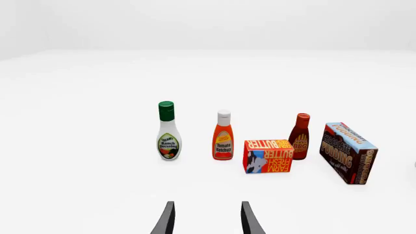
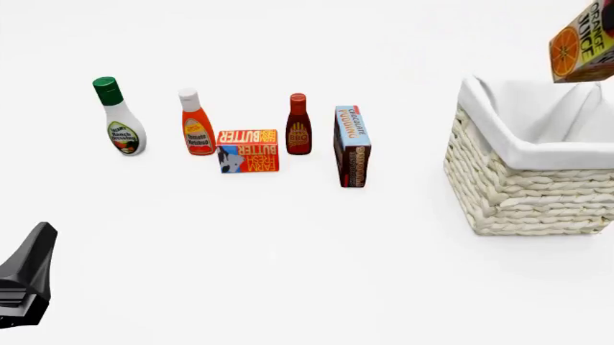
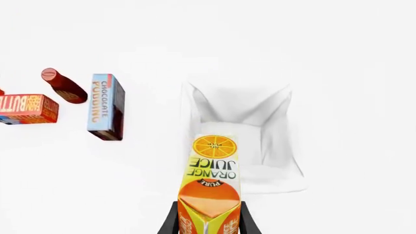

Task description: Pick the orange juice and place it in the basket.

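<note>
The orange juice (image 3: 211, 187) is a tall orange-and-yellow carton held between the fingers of my right gripper (image 3: 208, 222), which is shut on it. In the front view the orange juice (image 2: 582, 44) hangs in the air at the upper right edge, above the basket (image 2: 537, 187), a cream wicker basket with a white cloth liner. The right wrist view looks down into the basket's liner (image 3: 240, 112) beyond the carton. My left gripper (image 1: 206, 219) stands open with nothing between its fingers, low at the front left of the table. Only part of the left arm (image 2: 24, 280) shows in the front view.
A row of groceries stands left of the basket: ranch dressing bottle (image 2: 119, 118), tomato ketchup bottle (image 2: 197, 123), butter box (image 2: 247, 151), BBQ sauce bottle (image 2: 298, 126) and brown chocolate pudding box (image 2: 351, 146).
</note>
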Available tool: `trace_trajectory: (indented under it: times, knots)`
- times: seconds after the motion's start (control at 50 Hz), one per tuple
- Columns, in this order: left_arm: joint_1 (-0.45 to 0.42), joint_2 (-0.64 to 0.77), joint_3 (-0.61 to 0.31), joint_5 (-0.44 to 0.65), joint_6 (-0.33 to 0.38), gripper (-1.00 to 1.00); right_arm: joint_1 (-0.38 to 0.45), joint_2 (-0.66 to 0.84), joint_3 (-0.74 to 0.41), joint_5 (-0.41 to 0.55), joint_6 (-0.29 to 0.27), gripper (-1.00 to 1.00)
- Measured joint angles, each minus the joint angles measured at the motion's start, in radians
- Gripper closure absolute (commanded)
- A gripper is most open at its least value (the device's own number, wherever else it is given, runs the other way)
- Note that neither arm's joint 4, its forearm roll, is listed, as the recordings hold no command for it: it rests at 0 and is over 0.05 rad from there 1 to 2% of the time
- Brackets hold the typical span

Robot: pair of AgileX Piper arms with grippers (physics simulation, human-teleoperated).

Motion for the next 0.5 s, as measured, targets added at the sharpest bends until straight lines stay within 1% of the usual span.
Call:
trace_trajectory:
  times: [0.5]
  knots:
    - [0.0, 0.0, 0.0, 0.0, 0.0, -1.0, -0.029, 0.023, 0.024, 0.0, 0.009, 1.0]
